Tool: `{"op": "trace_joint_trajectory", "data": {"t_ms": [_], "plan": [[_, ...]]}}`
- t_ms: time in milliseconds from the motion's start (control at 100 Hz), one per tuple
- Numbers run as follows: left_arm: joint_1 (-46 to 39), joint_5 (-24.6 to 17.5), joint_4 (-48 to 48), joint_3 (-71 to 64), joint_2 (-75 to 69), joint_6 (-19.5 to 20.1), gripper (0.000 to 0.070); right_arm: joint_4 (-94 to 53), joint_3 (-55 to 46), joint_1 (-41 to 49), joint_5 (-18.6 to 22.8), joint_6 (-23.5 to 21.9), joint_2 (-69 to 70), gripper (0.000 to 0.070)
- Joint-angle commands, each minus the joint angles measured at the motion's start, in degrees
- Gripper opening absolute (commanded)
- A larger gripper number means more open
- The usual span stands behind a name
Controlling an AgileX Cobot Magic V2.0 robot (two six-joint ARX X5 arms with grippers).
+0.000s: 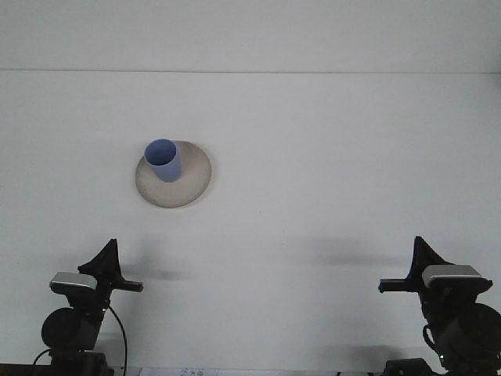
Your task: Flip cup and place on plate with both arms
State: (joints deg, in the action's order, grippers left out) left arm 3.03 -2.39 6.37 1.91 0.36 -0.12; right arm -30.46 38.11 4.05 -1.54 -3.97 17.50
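Left gripper (109, 265) fingers seen edge-on, gap between them unreadable, right gripper (419, 262) likewise, both arms cut off by the bottom edge below the grippers, far-off cup (163, 160) base hidden behind its own wall against the plate (192, 184)
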Motion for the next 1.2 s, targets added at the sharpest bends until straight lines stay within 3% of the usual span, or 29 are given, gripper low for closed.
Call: {"op": "trace_joint_trajectory", "data": {"t_ms": [0, 880, 1190], "plan": [[-0.07, -0.42, 1.09, -1.11, -0.20, -0.52, 0.0013, 0.90, 0.57, 0.00, -0.02, -0.74, 0.17, 0.0000], [-0.07, -0.42, 1.33, -1.11, -0.17, -0.59, 0.0014, 1.36, -0.90, 0.13, -0.37, -0.74, -1.18, 0.0000], [-0.07, -0.42, 1.31, -1.11, -0.17, -0.57, 0.0014, 14.36, -21.27, 0.11, 0.00, -0.74, -15.02, 0.0000]]}}
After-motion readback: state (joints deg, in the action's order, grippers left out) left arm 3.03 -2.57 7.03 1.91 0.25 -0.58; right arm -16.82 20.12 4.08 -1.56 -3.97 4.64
